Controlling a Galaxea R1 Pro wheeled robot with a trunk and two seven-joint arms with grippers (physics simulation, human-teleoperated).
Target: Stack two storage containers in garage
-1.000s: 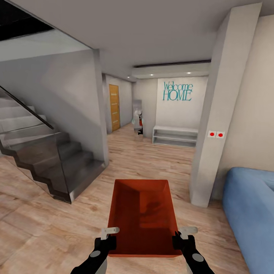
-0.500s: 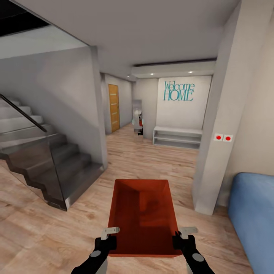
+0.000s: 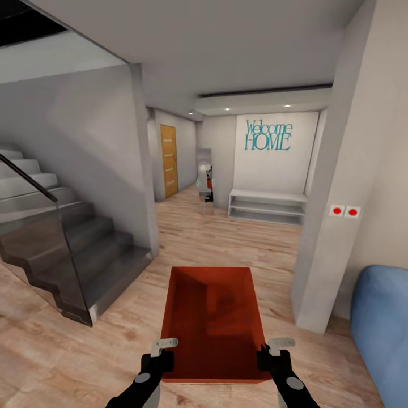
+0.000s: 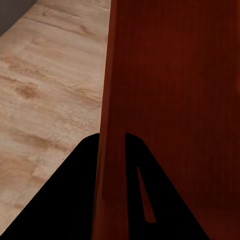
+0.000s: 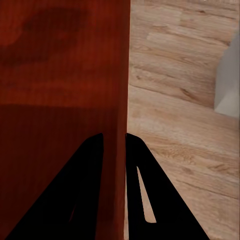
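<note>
An orange-red open-topped storage container [image 3: 211, 320] hangs level in front of me above the light wood plank floor [image 3: 226, 238] of the living room. My left gripper [image 3: 163, 352] is shut on its left wall [image 4: 112, 100], one finger on each side of the wall. On the opposite wall [image 5: 120, 90] my right gripper [image 3: 271, 352] is shut in the same way. The box is empty inside.
A grey staircase [image 3: 62, 249] with a glass rail stands at the left. At the right rises a white pillar [image 3: 334, 215], with a blue sofa [image 3: 385, 323] beyond it. Straight on, a hallway leads to a white shelf [image 3: 266, 207] under "Welcome HOME" lettering, and a wooden door [image 3: 169, 160].
The whole view has advanced straight ahead: stairs slid left, pillar and sofa slid right. The container and both grippers keep their place in the picture.
</note>
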